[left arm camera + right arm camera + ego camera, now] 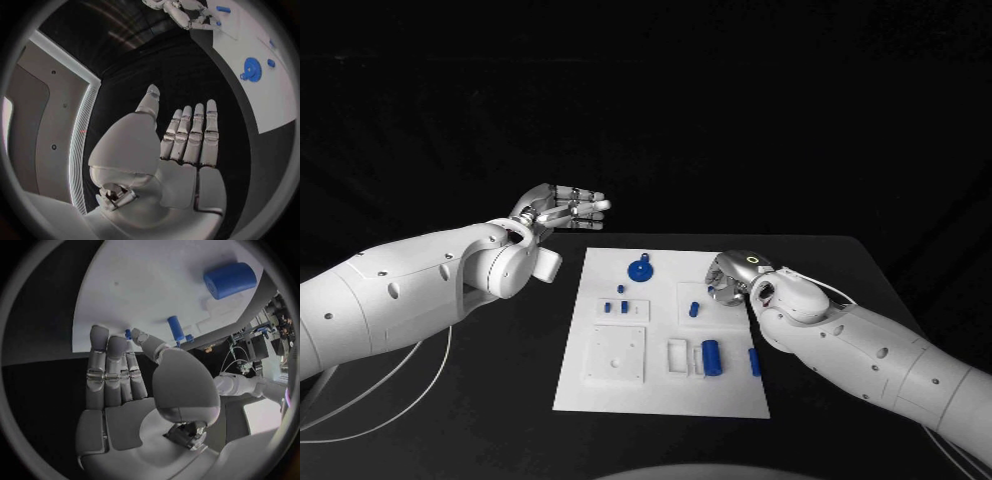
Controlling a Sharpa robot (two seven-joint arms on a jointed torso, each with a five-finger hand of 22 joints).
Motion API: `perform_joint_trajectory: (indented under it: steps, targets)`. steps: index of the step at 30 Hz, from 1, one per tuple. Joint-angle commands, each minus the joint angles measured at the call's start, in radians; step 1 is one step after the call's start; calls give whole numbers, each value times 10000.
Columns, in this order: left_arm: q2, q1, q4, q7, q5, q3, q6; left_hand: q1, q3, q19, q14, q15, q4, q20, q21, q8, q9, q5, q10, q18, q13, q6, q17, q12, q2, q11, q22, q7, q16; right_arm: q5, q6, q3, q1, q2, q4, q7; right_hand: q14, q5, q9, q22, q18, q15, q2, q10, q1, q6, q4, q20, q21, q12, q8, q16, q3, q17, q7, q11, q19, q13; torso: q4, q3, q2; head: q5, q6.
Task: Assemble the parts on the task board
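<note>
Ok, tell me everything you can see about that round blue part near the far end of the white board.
The round blue part is a flat disc with a small tab sticking out from its rim, plastic by the look. The left wrist view shows a hole at its centre and openings around it. It lies flat on the task board, near the far edge, apart from the other blue pieces. Neither hand touches it.

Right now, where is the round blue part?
In the head view, the round blue part lies near the task board's far edge, left of the right hand.
</note>
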Motion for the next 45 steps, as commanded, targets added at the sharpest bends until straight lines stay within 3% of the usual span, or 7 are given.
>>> perform_joint_trajectory:
  steps: [1, 10, 14, 20, 30, 38, 45]
  targets:
    - [29, 20, 22, 148, 108, 13, 191, -47, 33, 60, -53, 21, 74, 27, 15, -19, -3, -22, 8, 16, 7, -43, -15, 13, -61, 46, -9, 8, -43, -125, -24, -41, -8, 36, -50, 88, 73, -117, 5, -8, -45, -3, -13, 97, -65, 124, 104, -75, 61, -18, -28, 47, 180, 4, 3, -22, 350, -7, 0, -8, 3, 35, -28]
    - [55, 20, 72, 84, 157, 14, 216, -84, 53, 68, -65, 53, 129, 32, 21, -47, -18, -22, -5, 30, 7, -363, -16, 13, -123, 95, -6, 54, -44, -54, 47, -195, -9, 118, -216, 148, 69, -247, 8, -50, -72, -32, -29, 147, -25, 177, 301, -105, 59, -15, -24, 31, 368, 4, 8, -36, 346, -5, 24, -21, 15, 41, -29]
    - [51, 21, 139, 39, 218, 15, 231, -98, 80, 74, -64, 59, 163, 39, 21, -41, -18, -22, -10, 40, 7, -393, -17, 12, -144, 101, -6, 56, -44, -56, 88, -249, -9, 139, -246, 151, 58, -264, 9, -35, -96, -73, 1, 249, 43, 253, 278, -145, 102, -18, -28, 34, 527, 19, -1, -63, 347, -5, -1, -3, 4, 55, -61]
    - [48, 21, 177, -4, 251, 15, 249, -112, 93, 75, -71, 67, 190, 42, 21, -41, -18, -23, -14, 45, 8, -413, -17, 13, -153, 110, -6, 61, -45, -129, 30, -298, -9, 154, -238, 84, 65, -298, 38, 119, -169, -168, 195, 705, 281, 595, 94, -229, 382, 12, -6, 57, 864, 64, -69, -190, 347, 17, -9, -1, -1, 39, -105]
    - [34, 21, 122, -44, 263, 16, 275, -108, 104, 76, -67, 68, 201, 45, 19, -32, -14, -24, -15, 50, 7, -363, -16, 12, -147, 110, -7, 59, -44, -648, -487, -314, -12, 178, -115, -398, 70, -468, 79, 364, -285, -289, 239, 1242, 376, 1046, -146, -375, 538, -1, -14, -9, 1420, 91, -198, -330, 292, 24, -12, 2, -4, -35, -152]
    - [76, 21, -62, -99, 281, 16, 277, -119, 85, 44, -87, 77, 199, 55, 3, -21, -5, -25, -10, 41, 8, -254, -17, 13, -117, 112, -14, 51, -46, -831, -758, -308, -4, -14, 245, -679, 121, -469, 89, 466, -383, -309, 301, 1317, 671, 1117, 141, -420, 638, -5, -11, -79, 991, 146, -216, -362, 310, 22, -27, -1, -14, -47, -178]
    - [114, 21, -176, -134, 284, 15, 270, -127, 74, 18, -92, 77, 200, 52, 12, -23, 1, -26, -12, 29, 8, -133, -17, 12, -122, 113, -10, 47, -45, -444, -727, -191, 187, -215, 633, -743, 151, -468, 86, 565, -406, -315, 221, 1327, 759, 1127, 282, -430, 659, -9, -12, -140, 980, 219, -218, -367, 322, 19, -15, -3, -7, -35, -170]
